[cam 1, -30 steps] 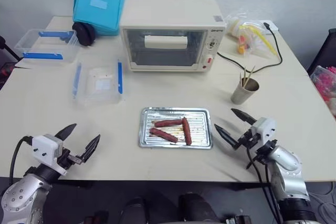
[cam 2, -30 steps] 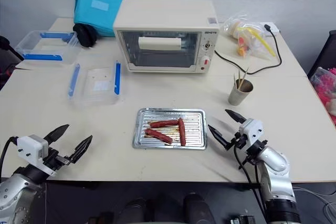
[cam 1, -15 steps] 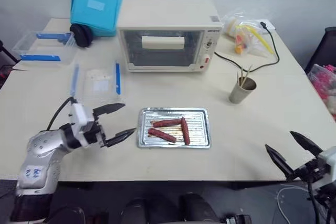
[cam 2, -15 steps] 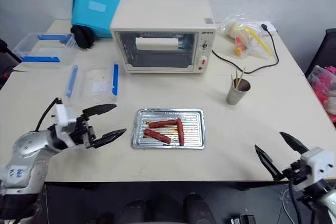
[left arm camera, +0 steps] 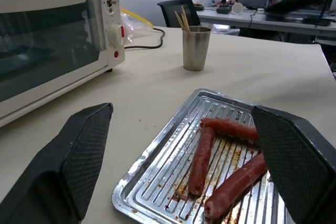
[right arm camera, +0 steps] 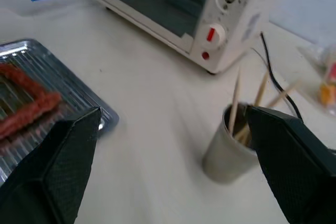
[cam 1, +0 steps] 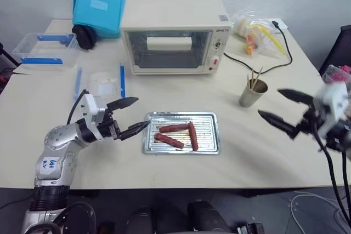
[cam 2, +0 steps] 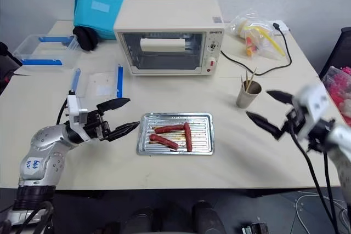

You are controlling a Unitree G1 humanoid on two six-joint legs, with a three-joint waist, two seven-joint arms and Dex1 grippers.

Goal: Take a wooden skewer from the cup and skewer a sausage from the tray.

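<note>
The left gripper (cam 1: 133, 117) had its two black fingers spread wide and held nothing, its tips just beside the left edge of the shallow, shiny silver metal tray (cam 1: 153, 145) with a ribbed bottom. The right gripper (cam 1: 284, 109) also had its black fingers wide apart and empty, raised above the pale table (cam 1: 263, 152) to the right of the small grey-beige metal cup (cam 1: 252, 94), near it but not touching. Thin, pale tan wooden skewers (cam 1: 255, 79) stood in that cup, their tops leaning outward above the rim. Three small reddish-brown sausages (cam 1: 171, 141) lay in the tray, one along its upper part, one slanting below it and one upright at their right ends. The tray sat at the middle of the table near the front edge, between the two grippers, with the cup behind it and to the right. Behind the tray stood a cream toaster oven (cam 1: 173, 35) with a glass door, and its black cord (cam 1: 269, 69) curled across the table behind the cup. Left of the oven were clear plastic boxes with blue clips (cam 1: 101, 82), and a turquoise bag (cam 1: 98, 7) sat at the far left corner. A clear plastic bag of coloured items (cam 1: 258, 34) lay at the far right.
</note>
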